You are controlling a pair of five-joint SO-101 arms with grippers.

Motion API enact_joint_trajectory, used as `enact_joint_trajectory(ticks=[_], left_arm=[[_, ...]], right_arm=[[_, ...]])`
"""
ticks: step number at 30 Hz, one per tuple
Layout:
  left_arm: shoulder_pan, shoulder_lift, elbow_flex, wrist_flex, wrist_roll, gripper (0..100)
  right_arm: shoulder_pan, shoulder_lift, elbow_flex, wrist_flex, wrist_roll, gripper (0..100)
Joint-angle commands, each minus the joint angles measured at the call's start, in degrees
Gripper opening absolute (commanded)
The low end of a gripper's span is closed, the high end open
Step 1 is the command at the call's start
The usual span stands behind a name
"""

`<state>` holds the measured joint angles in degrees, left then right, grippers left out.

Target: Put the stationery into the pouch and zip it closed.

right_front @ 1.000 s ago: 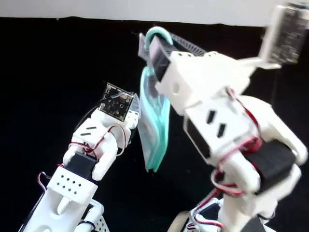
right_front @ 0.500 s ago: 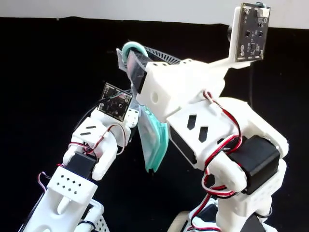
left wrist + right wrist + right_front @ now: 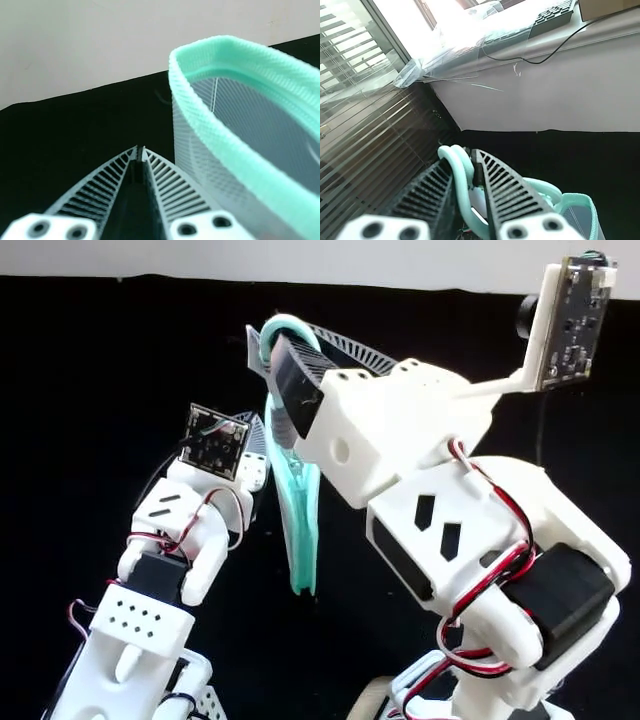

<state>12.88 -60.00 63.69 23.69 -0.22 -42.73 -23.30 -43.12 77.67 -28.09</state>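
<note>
A clear mesh pouch (image 3: pixel 298 510) with a teal rim hangs edge-on above the black table. My right gripper (image 3: pixel 275 335) is shut on the pouch's teal loop (image 3: pixel 456 160) at the top; in the right wrist view the loop sits between the right gripper (image 3: pixel 460 152) fingers, with more of the pouch (image 3: pixel 572 210) below. My left gripper (image 3: pixel 262 430) is just left of the hanging pouch, about halfway up. In the left wrist view the left gripper (image 3: pixel 139 148) is shut with nothing in it, and the pouch (image 3: pixel 240 130) is close beside it. No stationery is visible.
The black tabletop (image 3: pixel 100 370) spreads to the left and behind the arms. A white wall (image 3: pixel 300 260) borders its far edge. The right arm's bulky body (image 3: pixel 480 540) fills the right side of the high view.
The right gripper swung the pouch so it now hangs edge-on and a little farther left. The left arm shifted left and slightly up alongside it.
</note>
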Motion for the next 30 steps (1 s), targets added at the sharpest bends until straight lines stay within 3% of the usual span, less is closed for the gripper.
enact_joint_trajectory(ticks=[1, 7, 17, 21, 30], left_arm=[[-0.3, -0.4, -2.3, -1.0, -0.5, 1], [-0.7, -0.2, -2.0, -1.0, -0.5, 1], [-10.8, -0.6, -2.4, -0.3, -0.3, 1], [-11.2, -0.7, -6.3, 7.8, -0.2, 1], [-15.9, -0.7, -27.2, 31.6, -0.2, 3]], right_arm=[[-0.5, 0.1, -2.1, -0.7, -0.5, 0.5], [-0.7, 0.0, -2.1, -0.7, -0.6, 0.5], [-0.7, 0.0, -1.6, 2.8, -0.6, 0.5], [-0.7, 0.0, -1.5, 2.9, -0.6, 0.5], [-0.5, -0.4, -1.5, 2.9, -0.6, 0.5]])
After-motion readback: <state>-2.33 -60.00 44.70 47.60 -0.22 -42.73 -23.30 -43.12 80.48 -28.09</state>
